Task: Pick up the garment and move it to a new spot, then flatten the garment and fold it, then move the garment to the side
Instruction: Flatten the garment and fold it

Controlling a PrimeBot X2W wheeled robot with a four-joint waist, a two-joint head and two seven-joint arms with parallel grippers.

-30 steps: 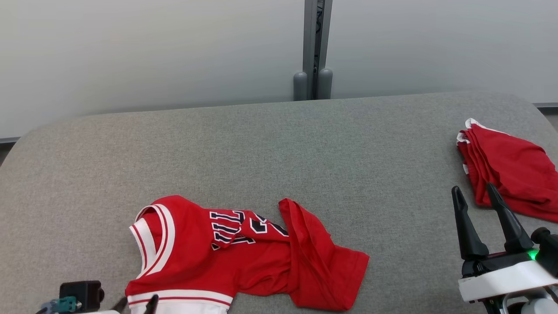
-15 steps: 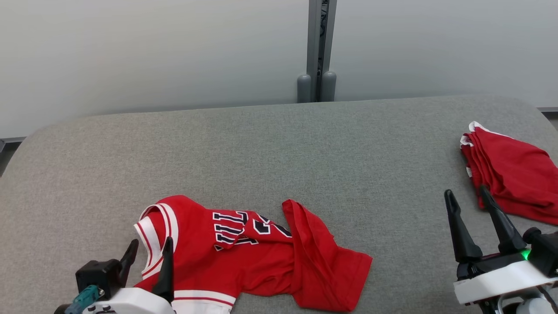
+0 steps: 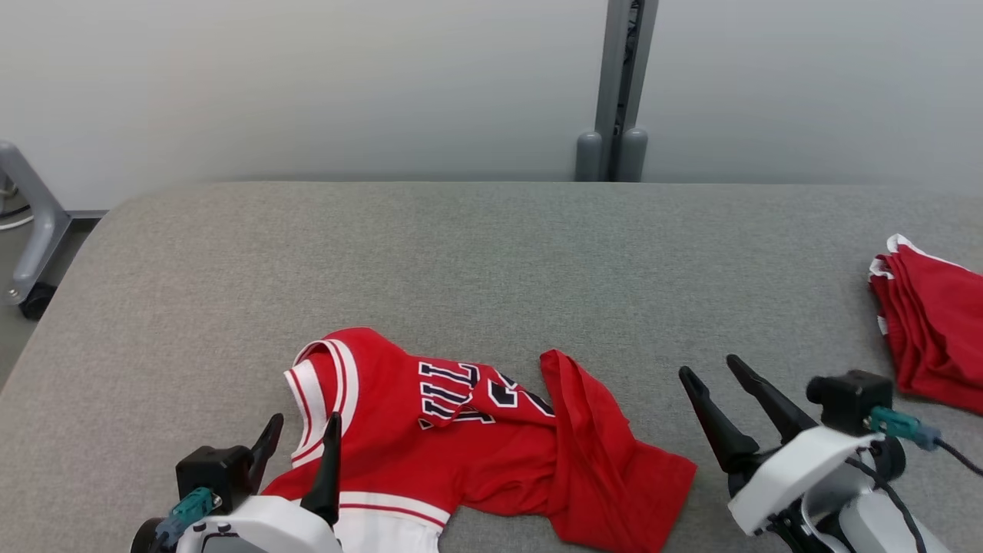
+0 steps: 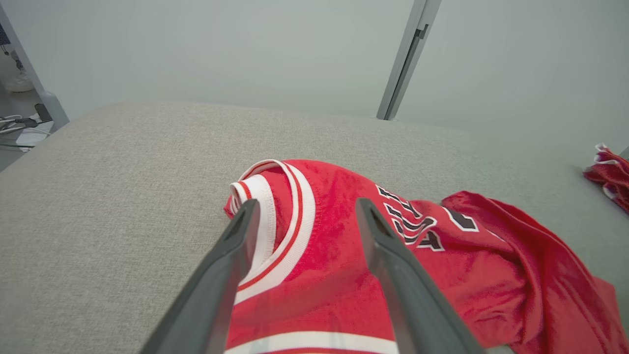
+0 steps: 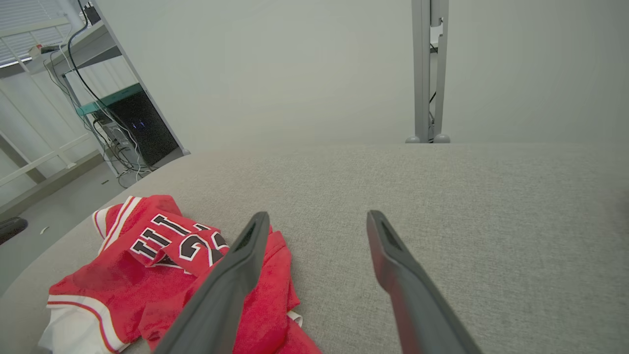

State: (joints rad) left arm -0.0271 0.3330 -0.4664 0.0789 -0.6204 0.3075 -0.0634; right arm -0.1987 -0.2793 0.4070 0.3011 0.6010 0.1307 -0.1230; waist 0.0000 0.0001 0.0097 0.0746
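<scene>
The garment [image 3: 491, 445] is a red jersey with white trim and dark lettering, lying crumpled near the front edge of the grey table [image 3: 491, 261]. My left gripper [image 3: 303, 422] stands open over its white-trimmed armhole [image 4: 275, 216], nothing between the fingers. To the jersey's right my right gripper [image 3: 710, 369] is open above bare table, close to the jersey's right edge. In the right wrist view the jersey [image 5: 162, 255] lies at lower left, behind that gripper's left finger [image 5: 231, 280].
A second red garment [image 3: 933, 330] lies bunched at the table's right edge, also seen as a red garment [image 4: 612, 177] in the left wrist view. A grey post [image 3: 618, 92] rises behind the table. A wheeled frame leg [image 3: 31, 223] stands off the left end.
The camera has turned, shifting the scene to the right. My left gripper rose into view and opened wider over the jersey's armhole. My right gripper moved left toward the jersey.
</scene>
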